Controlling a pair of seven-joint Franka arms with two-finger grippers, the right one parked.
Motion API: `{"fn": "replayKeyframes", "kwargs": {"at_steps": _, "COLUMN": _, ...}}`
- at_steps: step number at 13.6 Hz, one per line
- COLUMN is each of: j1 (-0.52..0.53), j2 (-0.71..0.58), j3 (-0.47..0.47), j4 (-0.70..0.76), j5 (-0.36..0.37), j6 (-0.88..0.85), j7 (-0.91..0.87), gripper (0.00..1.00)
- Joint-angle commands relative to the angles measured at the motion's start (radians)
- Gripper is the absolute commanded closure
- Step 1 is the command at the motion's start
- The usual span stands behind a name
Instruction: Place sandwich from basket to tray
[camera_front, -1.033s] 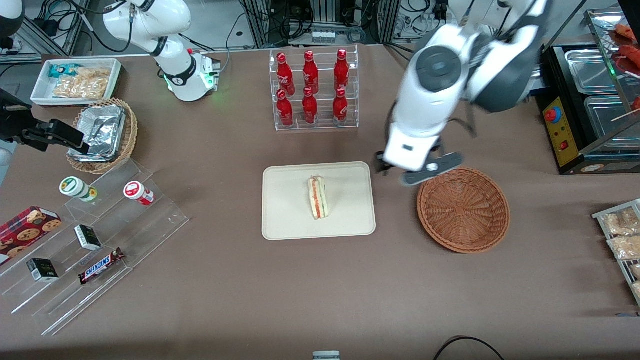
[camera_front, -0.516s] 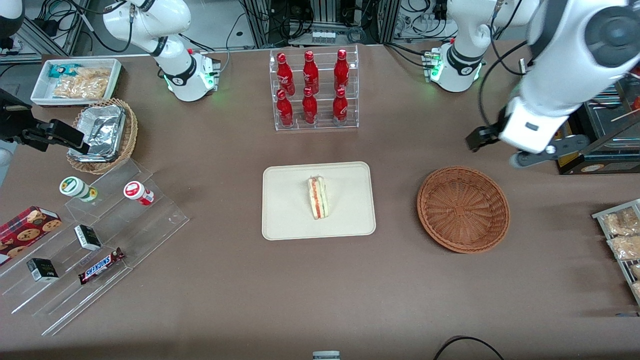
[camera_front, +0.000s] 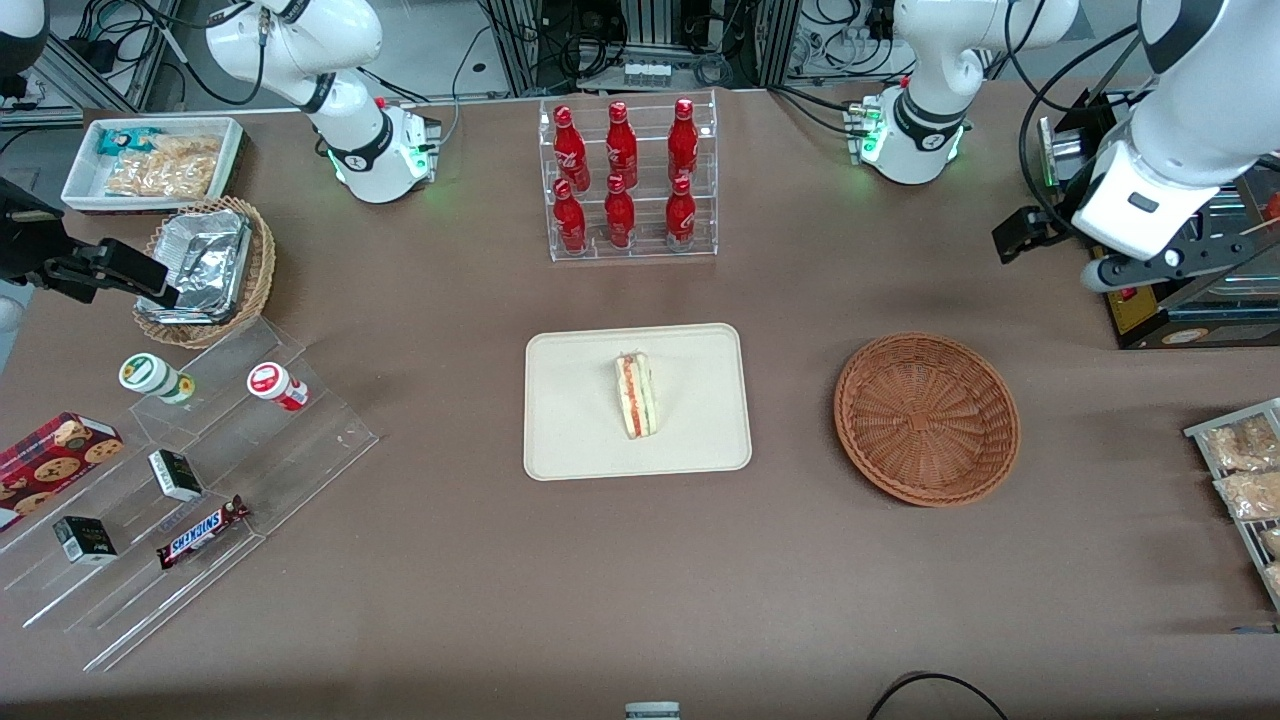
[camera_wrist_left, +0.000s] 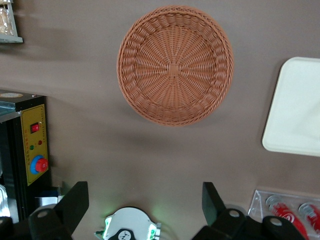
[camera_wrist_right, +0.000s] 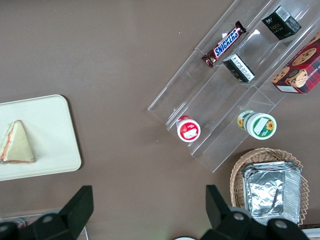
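The sandwich (camera_front: 636, 395), a white wedge with red and green filling, lies on its side in the middle of the cream tray (camera_front: 580, 430); the right wrist view shows the sandwich (camera_wrist_right: 16, 144) on the tray (camera_wrist_right: 55, 130) too. The reddish-brown wicker basket (camera_front: 926, 418) stands beside the tray toward the working arm's end and has nothing in it. My gripper (camera_front: 1150, 262) hangs high above the table, farther from the front camera than the basket and near the black appliance. It is open with nothing between its fingers (camera_wrist_left: 75, 200). Below it are the basket (camera_wrist_left: 175, 65) and a tray corner (camera_wrist_left: 300, 115).
A clear rack of red bottles (camera_front: 625, 180) stands farther from the camera than the tray. A black appliance with a red button (camera_front: 1125, 270) sits close by my gripper. Snack packets on a rack (camera_front: 1245, 470) lie at the working arm's end; acrylic snack steps (camera_front: 200, 480) and a foil-filled basket (camera_front: 205, 270) at the parked arm's.
My gripper has swung from between tray and basket, up and off toward the working arm's end, away from the front camera. The sandwich stays on the tray.
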Motion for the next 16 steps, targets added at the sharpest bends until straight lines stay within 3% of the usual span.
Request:
{"fn": "replayKeyframes", "kwargs": {"at_steps": 1, "j1": 0.072, "j2": -0.048, "j3": -0.013, "j4": -0.033, "j5": -0.011, "j6": -0.004, "j7": 0.102, "gripper": 0.00}}
{"fn": "replayKeyframes", "kwargs": {"at_steps": 7, "j1": 0.099, "j2": 0.066, "j3": -0.018, "j4": 0.114, "j5": -0.009, "j6": -0.005, "j7": 0.110, "gripper": 0.00}}
{"fn": "replayKeyframes", "kwargs": {"at_steps": 10, "j1": 0.206, "j2": 0.136, "j3": -0.080, "j4": 0.205, "j5": -0.051, "j6": -0.005, "j7": 0.142, "gripper": 0.00}}
{"fn": "replayKeyframes", "kwargs": {"at_steps": 16, "j1": 0.218, "j2": 0.077, "j3": -0.102, "j4": 0.127, "j5": -0.006, "j6": 0.001, "j7": 0.199, "gripper": 0.00}}
